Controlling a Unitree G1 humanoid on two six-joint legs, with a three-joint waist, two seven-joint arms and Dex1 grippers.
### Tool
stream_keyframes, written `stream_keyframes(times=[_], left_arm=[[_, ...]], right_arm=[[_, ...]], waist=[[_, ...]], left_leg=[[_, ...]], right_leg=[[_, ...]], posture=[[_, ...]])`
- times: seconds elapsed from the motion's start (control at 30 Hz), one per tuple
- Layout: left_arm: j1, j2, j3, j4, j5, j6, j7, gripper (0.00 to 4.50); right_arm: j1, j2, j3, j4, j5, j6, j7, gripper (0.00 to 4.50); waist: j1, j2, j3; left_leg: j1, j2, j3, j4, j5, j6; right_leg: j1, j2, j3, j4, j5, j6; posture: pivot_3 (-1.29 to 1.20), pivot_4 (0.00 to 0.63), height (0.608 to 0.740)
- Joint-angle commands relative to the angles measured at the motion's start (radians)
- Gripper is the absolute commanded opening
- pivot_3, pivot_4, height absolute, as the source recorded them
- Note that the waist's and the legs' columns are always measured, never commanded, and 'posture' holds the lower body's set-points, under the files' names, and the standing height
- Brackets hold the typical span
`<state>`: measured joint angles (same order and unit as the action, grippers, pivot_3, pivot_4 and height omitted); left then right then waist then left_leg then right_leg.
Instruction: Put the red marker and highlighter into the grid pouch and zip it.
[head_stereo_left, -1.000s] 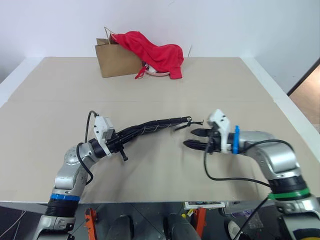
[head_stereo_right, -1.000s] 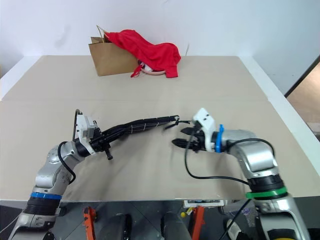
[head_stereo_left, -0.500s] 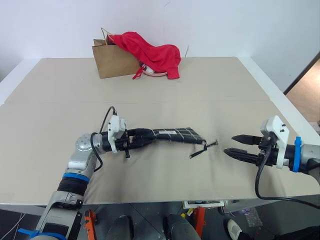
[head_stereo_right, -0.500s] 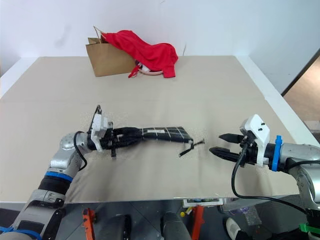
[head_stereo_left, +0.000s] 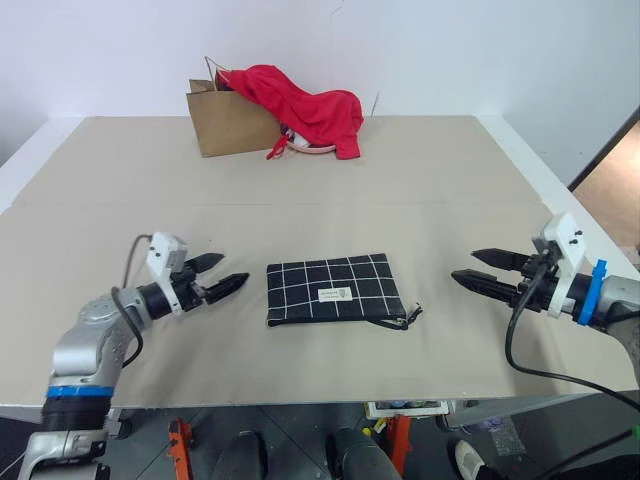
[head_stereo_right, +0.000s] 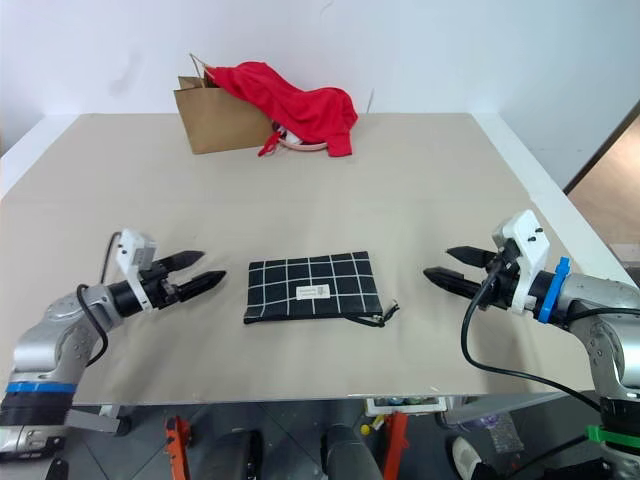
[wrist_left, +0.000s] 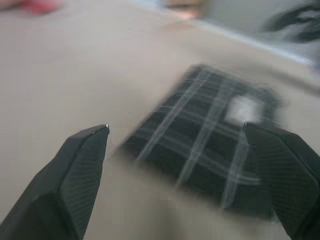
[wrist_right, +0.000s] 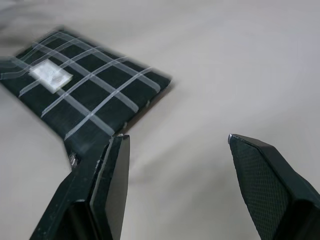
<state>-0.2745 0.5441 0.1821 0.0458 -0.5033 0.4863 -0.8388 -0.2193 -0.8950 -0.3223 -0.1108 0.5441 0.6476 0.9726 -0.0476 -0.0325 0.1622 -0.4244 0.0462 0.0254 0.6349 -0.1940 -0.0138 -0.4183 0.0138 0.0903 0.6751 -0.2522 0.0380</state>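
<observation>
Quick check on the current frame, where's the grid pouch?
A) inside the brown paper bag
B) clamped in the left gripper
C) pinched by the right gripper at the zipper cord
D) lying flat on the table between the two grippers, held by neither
D: the grid pouch lies flat on the table, with the left gripper and the right gripper both open and clear of it on either side.

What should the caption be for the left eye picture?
Grid pouch lying flat between two open tools.
</observation>
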Motion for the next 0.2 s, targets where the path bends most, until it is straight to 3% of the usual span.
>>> stream_keyframes(times=[0.03,0.2], left_arm=[[0.063,0.045,0.126,-0.114,-0.025,0.093,0.124,4.44],[0.150,-0.002,0.230,-0.177,-0.073,0.086,0.207,4.44]], right_arm=[[-0.048,0.026,-0.024,0.073,0.003,-0.035,-0.024,3.42],[-0.094,0.079,0.036,0.165,-0.034,-0.073,-0.046,3.42]], waist=[[0.000,-0.001,0.000],[0.002,-0.001,0.001]], left_leg=[[0.000,0.000,0.000,0.000,0.000,0.000],[0.000,0.000,0.002,0.000,0.000,0.000]], right_leg=[[0.000,0.000,0.000,0.000,0.000,0.000],[0.000,-0.002,0.001,0.000,0.000,0.001]], posture=[[0.00,0.150,0.740],[0.00,0.150,0.740]])
